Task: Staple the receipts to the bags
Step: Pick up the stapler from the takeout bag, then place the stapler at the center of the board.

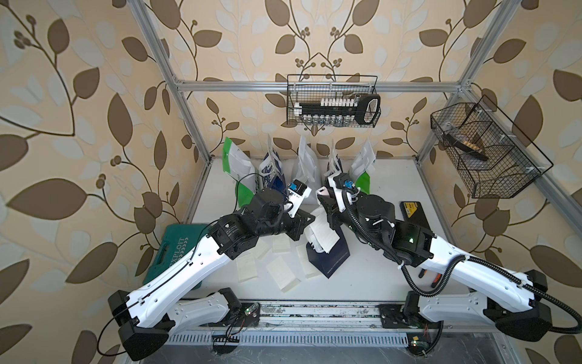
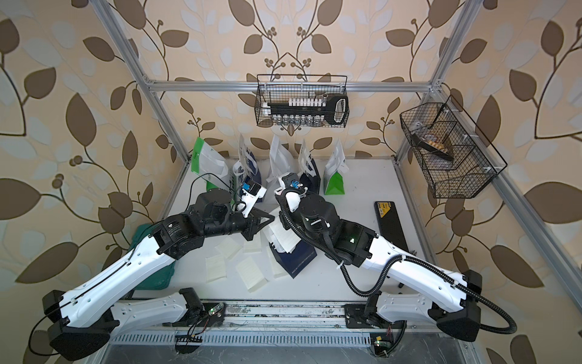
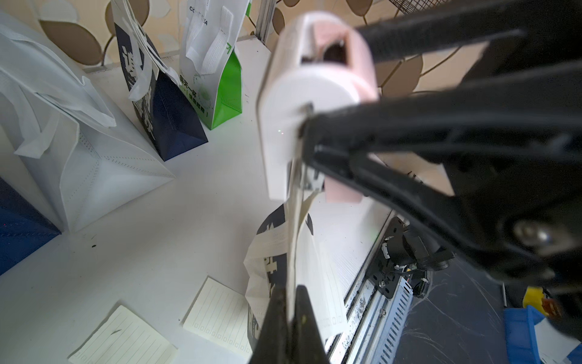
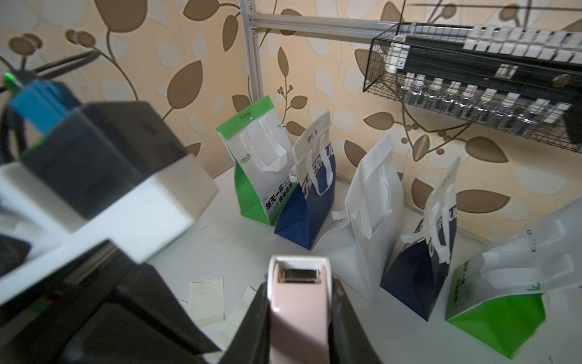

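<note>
— In a top view, where is the navy bag (image 1: 330, 261)?
— Between the arms, receipt (image 1: 324, 234) on its face.
— Left wrist view?
— The left claw (image 3: 291, 302) is pinched tight on their edge; this edge runs straight ahead into the stapler (image 3: 299, 94).
— Right wrist view?
— The right claw (image 4: 299, 285) clamps the stapler.

'exploit' printed on the teal case (image 1: 172, 252) at the tabletop's left edge. 'cool te' and '每天一杯' on a green-and-white bag (image 4: 261, 176), 'cheer' on the navy bag (image 4: 311, 201) beside it.
</note>
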Available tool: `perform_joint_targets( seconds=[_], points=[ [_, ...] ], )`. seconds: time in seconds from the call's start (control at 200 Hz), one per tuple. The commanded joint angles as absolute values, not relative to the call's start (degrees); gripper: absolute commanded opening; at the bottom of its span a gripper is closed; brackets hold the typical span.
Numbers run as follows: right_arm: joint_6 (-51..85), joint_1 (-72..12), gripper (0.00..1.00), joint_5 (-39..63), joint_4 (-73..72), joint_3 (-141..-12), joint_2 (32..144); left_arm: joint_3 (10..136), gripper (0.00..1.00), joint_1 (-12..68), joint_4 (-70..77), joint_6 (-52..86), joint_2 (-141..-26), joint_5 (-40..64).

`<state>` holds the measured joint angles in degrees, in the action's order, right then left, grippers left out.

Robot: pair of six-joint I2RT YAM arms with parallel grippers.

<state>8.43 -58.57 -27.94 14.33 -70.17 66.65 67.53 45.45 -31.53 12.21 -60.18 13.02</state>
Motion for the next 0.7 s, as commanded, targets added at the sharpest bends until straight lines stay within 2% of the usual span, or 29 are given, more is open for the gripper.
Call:
perform_joint_targets(
  seconds=[0.0, 0.135, 0.265, 0.4, 0.5, 0.695],
  points=[
    [12.6, -55.3, 0.07, -34.4, 19.1, -68.9, 62.3, 69.7, 0.00, 46.1, -31.4, 12.6, -58.4, 10.7],
    [21.9, -50.5, 0.07, -33.6, 29.5, -62.7, 55.7, 70.2, 0.00, 46.1, -32.7, 11.9, -57.9, 6.9],
    [29.3, -46.4, 0.07, -27.2, 39.3, -57.2, 52.0, 70.1, 0.00, 46.1, -33.2, 11.7, -57.9, 3.4],
    [33.6, -42.5, 0.07, -18.0, 44.4, -51.6, 54.5, 69.8, 0.00, 46.1, -33.3, 11.8, -58.2, 2.7],
    [35.0, -40.6, 0.06, -12.1, 44.5, -47.1, 58.0, 69.7, 0.00, 46.1, -33.7, 11.3, -57.6, 1.9],
    [33.4, -31.6, 0.06, -0.6, 41.3, -41.7, 68.5, 69.8, 0.00, 46.1, -33.7, 10.8, -56.7, 1.9]
  ],
)
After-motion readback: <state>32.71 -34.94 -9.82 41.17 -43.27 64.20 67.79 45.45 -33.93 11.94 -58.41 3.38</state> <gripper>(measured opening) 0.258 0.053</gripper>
